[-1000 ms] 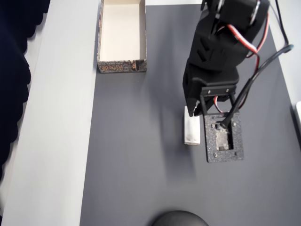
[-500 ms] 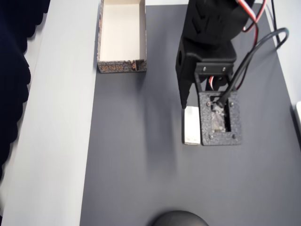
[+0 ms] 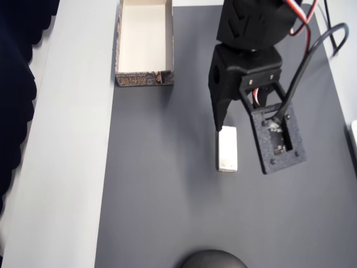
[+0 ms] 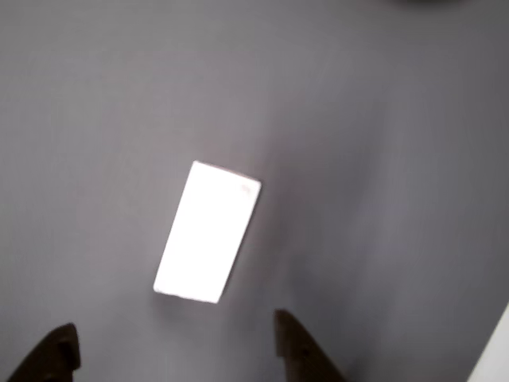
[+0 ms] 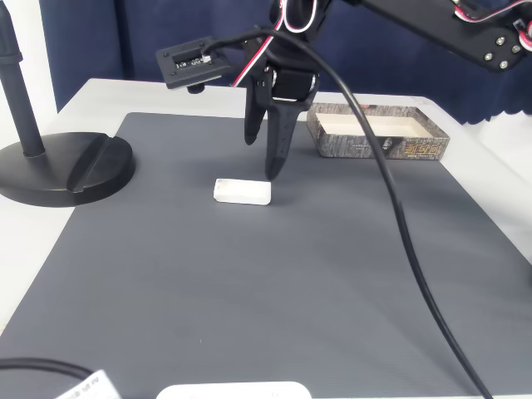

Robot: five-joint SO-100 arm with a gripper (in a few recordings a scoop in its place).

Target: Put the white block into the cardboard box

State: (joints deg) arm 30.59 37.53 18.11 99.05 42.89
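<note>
fixed view: arm bent down, jaws spread, tips just above white block (image 5: 242,191) on mat (image 5: 249,274).

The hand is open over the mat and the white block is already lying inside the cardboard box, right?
Not quite. The hand is open over the mat, but the white block lies on the mat just beyond its fingertips, well apart from the cardboard box, whose inside is bare. The overhead view shows it.

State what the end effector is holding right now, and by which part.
Nothing. The end effector is open above the mat, and the white block lies flat, untouched.
</note>
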